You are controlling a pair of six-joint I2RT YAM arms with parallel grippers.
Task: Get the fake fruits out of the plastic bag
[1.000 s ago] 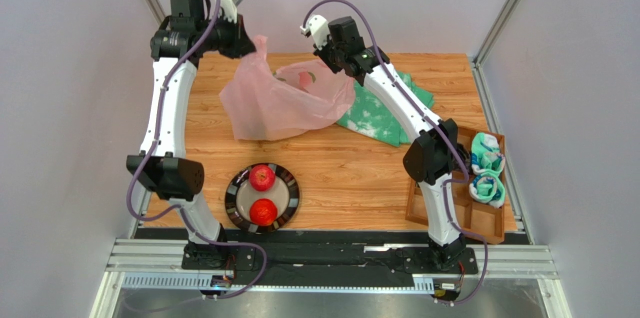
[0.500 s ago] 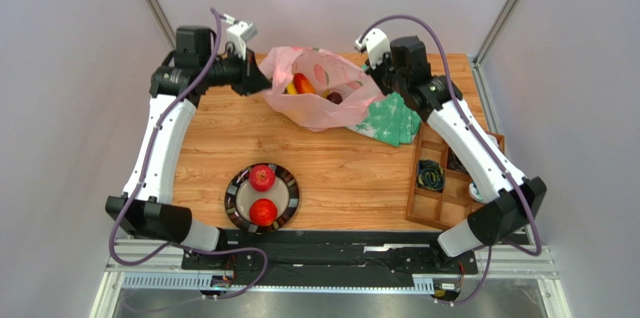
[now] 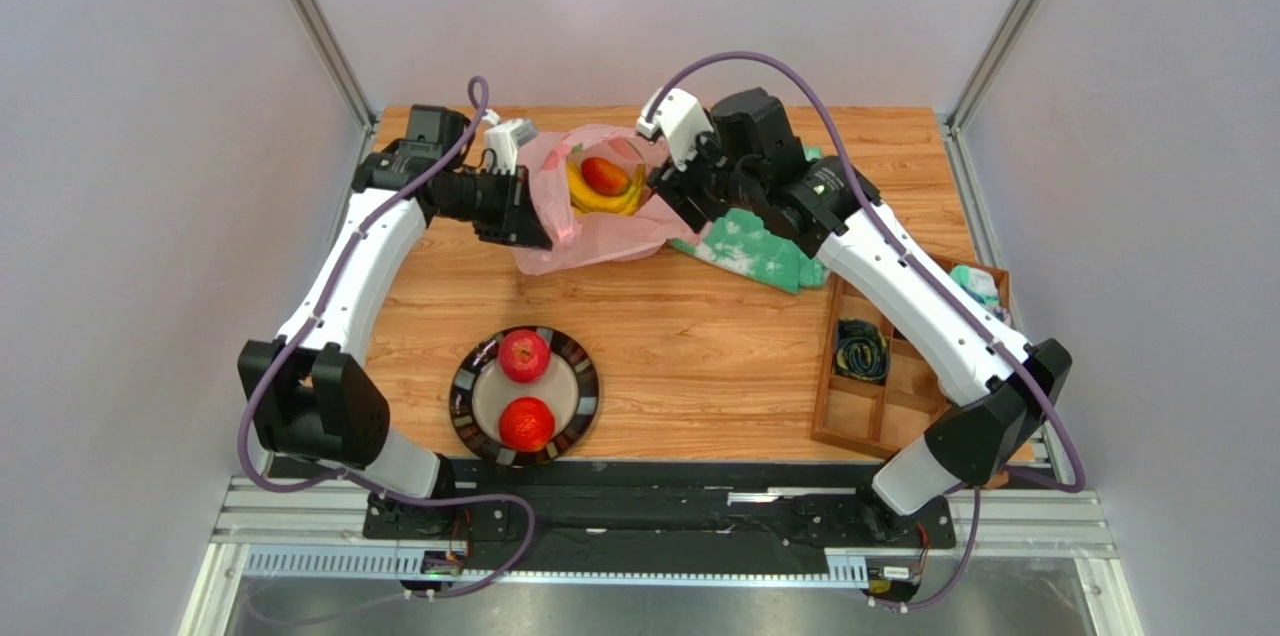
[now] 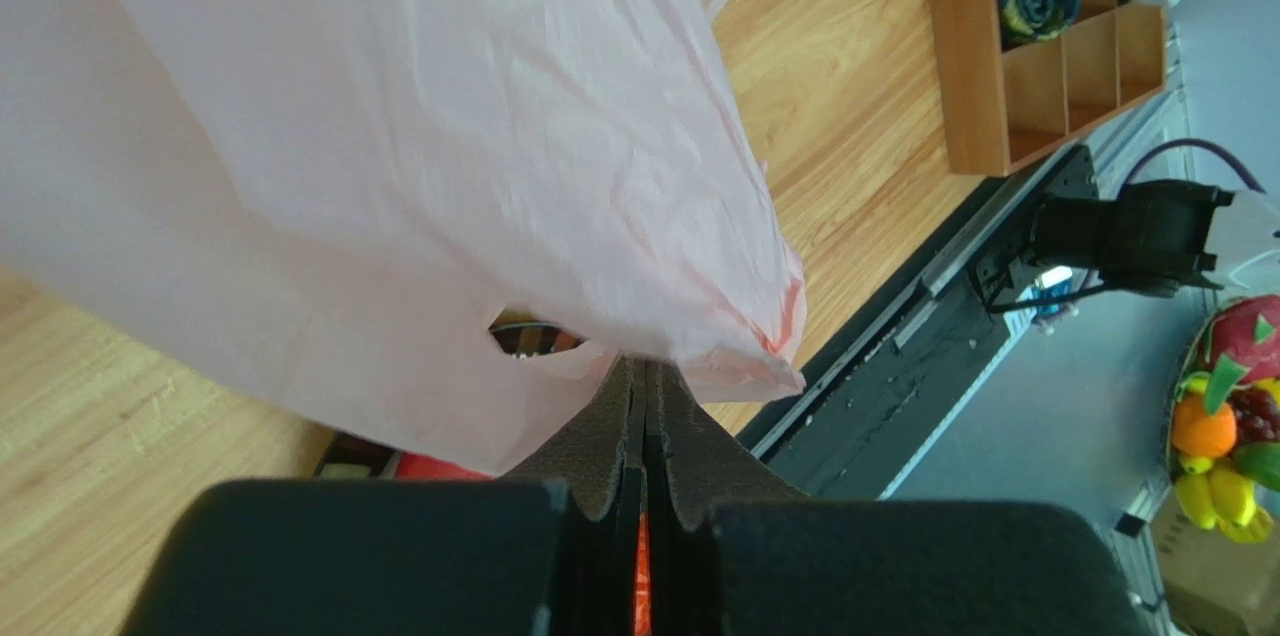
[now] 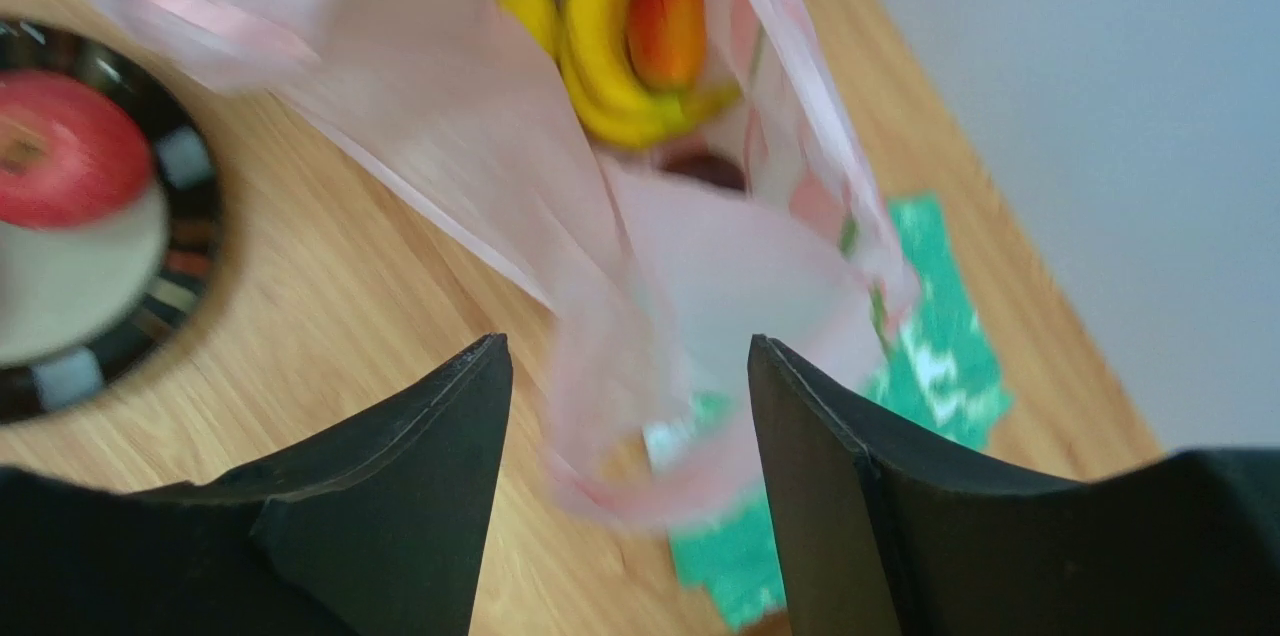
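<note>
The pink plastic bag (image 3: 601, 224) sags on the far middle of the table with its mouth open upward. Inside it I see yellow bananas (image 3: 579, 195) and a red-orange fruit (image 3: 606, 174); other fake fruits are mostly hidden. My left gripper (image 3: 529, 210) is shut on the bag's left edge, the film (image 4: 376, 141) pinched at the tips (image 4: 646, 362). My right gripper (image 5: 624, 351) is open just right of the bag (image 5: 706, 261), whose loose handle loop hangs blurred beyond its fingers. Bananas (image 5: 601, 21) show past it. Two red apples (image 3: 523, 356) lie on a dark plate (image 3: 469, 411).
A folded green-and-white cloth (image 3: 759, 249) lies under and to the right of the bag. A wooden compartment tray (image 3: 899, 404) with small items sits at the right edge. The plate stands near the front edge, between the arm bases.
My left arm came down, lowering the bag's left edge, while my right arm rose a little. My right gripper has opened and let go of the bag's handle; the left keeps its hold.
</note>
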